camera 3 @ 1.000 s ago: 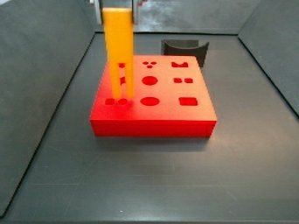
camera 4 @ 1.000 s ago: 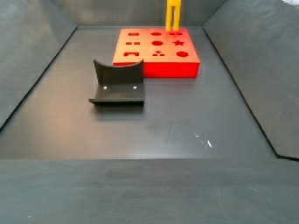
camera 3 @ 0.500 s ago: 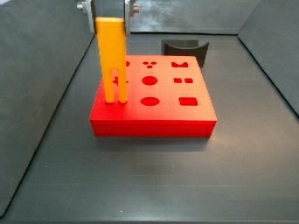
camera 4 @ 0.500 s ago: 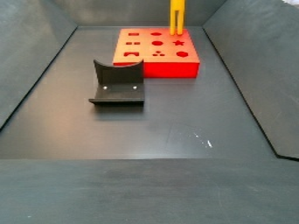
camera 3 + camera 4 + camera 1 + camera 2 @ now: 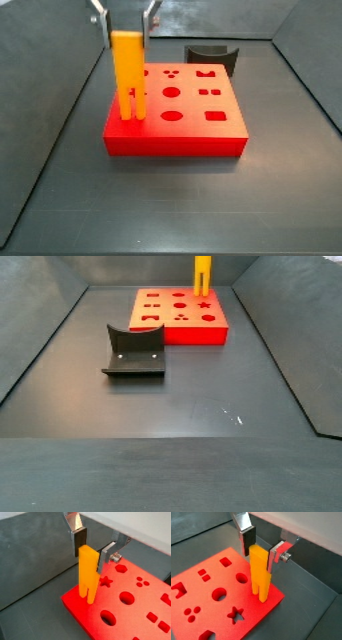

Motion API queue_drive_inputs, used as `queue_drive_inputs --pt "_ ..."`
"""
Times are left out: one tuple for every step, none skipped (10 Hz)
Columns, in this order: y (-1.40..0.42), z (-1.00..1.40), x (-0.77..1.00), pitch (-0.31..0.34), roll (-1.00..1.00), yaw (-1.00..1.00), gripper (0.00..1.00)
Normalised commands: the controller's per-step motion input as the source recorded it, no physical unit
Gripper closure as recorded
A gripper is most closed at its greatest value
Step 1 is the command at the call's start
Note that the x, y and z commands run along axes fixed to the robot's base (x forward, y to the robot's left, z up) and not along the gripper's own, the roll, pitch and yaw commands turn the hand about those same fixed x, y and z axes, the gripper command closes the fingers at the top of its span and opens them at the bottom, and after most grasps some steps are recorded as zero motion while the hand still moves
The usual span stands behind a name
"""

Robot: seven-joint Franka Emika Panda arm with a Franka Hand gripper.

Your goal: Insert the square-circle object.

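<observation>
- Underneath everything, the dark desk (image 5: pixel 201 446) is spreading out between grey walls, and it is carrying every piece I am working around.
- Next in size, the red block (image 5: pixel 177 120) is lying flat on the desk, its top face showing shaped holes: a star, circles, squares and a few others, clearest in a wrist view (image 5: pixel 218 602).
- Close to the block in a side view, the dark grey curved piece (image 5: pixel 134 352) is sitting on the desk by itself; in a side view (image 5: pixel 211 55) it is showing just behind the block's far edge.
- Standing upright over one corner of the block, the square-circle object (image 5: pixel 87 571) is hanging as a tall orange-yellow bar with two short prongs pointing down.
- Its prongs are reaching the block's top face near that corner in both wrist views (image 5: pixel 260 574); whether they are sunk into holes or only touching the surface I cannot tell.
- In both side views the bar (image 5: pixel 127 75) is rising straight from the block's edge, and in a side view (image 5: pixel 202 276) only its lower part is showing below the picture's top.
- Smallest of all, my pincer (image 5: pixel 91 545) is sitting above the block's corner, its silver fingers (image 5: pixel 247 538) pressing on either side of the bar's upper end, so I am clamping the square-circle object.
</observation>
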Motion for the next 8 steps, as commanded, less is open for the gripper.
queue_drive_inputs --pt "0.00 -0.62 0.00 -0.060 0.08 0.00 1.00" --pt "0.00 -0.73 0.00 -0.044 0.13 0.00 1.00" --pt "0.00 -0.72 0.00 -0.027 0.12 -0.01 1.00" --pt "0.00 -0.71 0.00 -0.004 0.12 -0.03 1.00" --pt "-0.03 -0.74 0.01 0.000 0.11 -0.06 1.00" --pt "-0.04 -0.75 0.00 0.000 0.12 -0.07 1.00" --pt "-0.07 -0.75 0.00 0.000 0.11 -0.08 1.00" --pt "-0.09 -0.79 0.00 -0.011 0.10 -0.08 1.00"
